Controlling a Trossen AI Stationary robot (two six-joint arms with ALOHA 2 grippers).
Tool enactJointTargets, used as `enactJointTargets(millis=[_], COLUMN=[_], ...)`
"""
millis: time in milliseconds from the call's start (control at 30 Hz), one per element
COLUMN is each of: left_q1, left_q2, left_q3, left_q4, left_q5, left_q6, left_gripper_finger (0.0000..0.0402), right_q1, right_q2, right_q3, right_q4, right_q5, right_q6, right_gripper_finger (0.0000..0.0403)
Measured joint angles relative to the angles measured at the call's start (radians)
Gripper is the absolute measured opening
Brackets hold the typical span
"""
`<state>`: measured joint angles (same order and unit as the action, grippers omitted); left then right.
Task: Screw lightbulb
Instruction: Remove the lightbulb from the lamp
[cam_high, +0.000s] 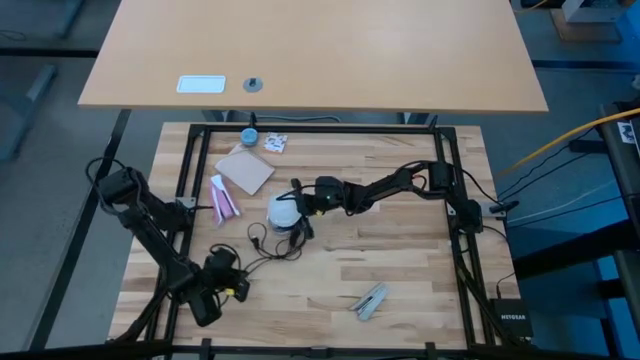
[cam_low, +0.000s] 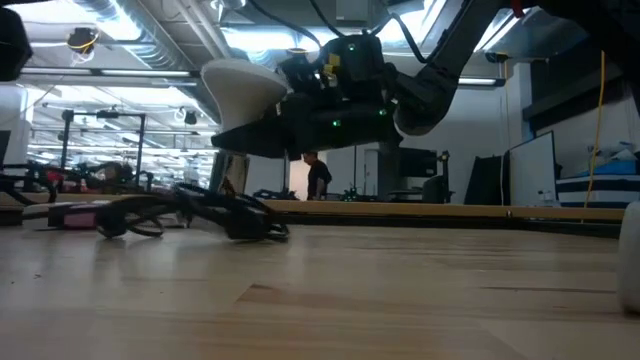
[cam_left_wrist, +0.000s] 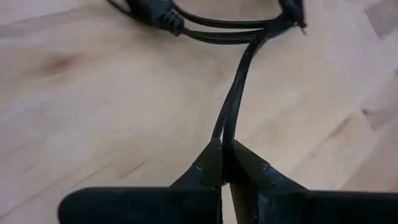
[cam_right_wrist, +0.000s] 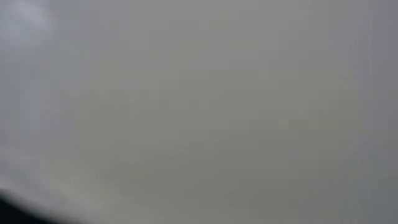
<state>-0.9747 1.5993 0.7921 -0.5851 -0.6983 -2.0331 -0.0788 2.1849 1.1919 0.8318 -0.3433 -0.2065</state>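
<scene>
The right claw (cam_high: 296, 208) reached in from the surface's right edge to the middle of it and was clamped around the lightbulb (cam_high: 284, 211), which sat lifted clear of the wood, its white globe (cam_low: 243, 88) jutting out past the dark fingers in the low view. The right wrist camera was filled with pale grey and gave nothing more. Near the front-left corner, the left claw (cam_left_wrist: 225, 163) was clenched tight on the black cord (cam_left_wrist: 239, 81), moving it along a little above the surface. The cord ran up to a dark tangle under the bulb. The socket itself could not be made out, so whether any thread had caught was unclear. Judged from this: bulb in hand, cord held, the screwing apparently unfinished.
</scene>
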Motion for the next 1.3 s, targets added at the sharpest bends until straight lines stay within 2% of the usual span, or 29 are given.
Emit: enactJointTargets(millis=[100, 233, 400, 467, 567, 667, 767, 1000, 1300], left_q1=[-0.029, -0.069, -0.048, -0.036, -0.025, -0.027, -0.027, 0.005, 0.084], left_q2=[-0.019, -0.035, -0.042, -0.042, -0.042, -0.041, -0.041, -0.04, -0.04], left_q3=[0.0, 0.0, 0.0, 0.001, 0.001, 0.001, 0.001, 0.0, 0.0], left_q4=[-0.078, -0.188, -0.235, -0.26, -0.334, -0.441, -0.56, -0.749, -0.729], left_q5=[-0.003, -0.004, 0.06, 0.102, 0.229, 0.333, 0.385, 0.381, 0.226], left_q6=[-0.111, -0.267, -0.274, -0.27, -0.259, -0.249, -0.238, -0.25, -0.203], left_gripper_finger=[0.0002, 0.0002, 0.0002, 0.0002, 0.0002, 0.0002, 0.0002, 0.0005, 0.0017], right_q1=[0.0, 0.0, -0.002, -0.009, -0.016, -0.021, -0.022, -0.019, -0.019], right_q2=[0.0, -0.001, -0.002, -0.002, -0.002, -0.001, 0.0, 0.0, 0.001], right_q3=[0.0, 0.001, 0.002, 0.002, 0.001, 0.0, 0.0, -0.001, -0.001], right_q4=[-0.044, -0.082, -0.103, -0.106, -0.106, -0.097, -0.095, -0.091, -0.081], right_q5=[-0.043, -0.051, -0.038, -0.033, -0.041, -0.095, -0.144, -0.326, -0.565], right_q6=[0.001, 0.003, 0.049, 0.077, 0.098, 0.099, 0.099, 0.098, 0.098], right_gripper_finger=[0.0166, 0.0166, 0.0166, 0.0165, 0.0165, 0.0165, 0.0165, 0.0165, 0.0165])
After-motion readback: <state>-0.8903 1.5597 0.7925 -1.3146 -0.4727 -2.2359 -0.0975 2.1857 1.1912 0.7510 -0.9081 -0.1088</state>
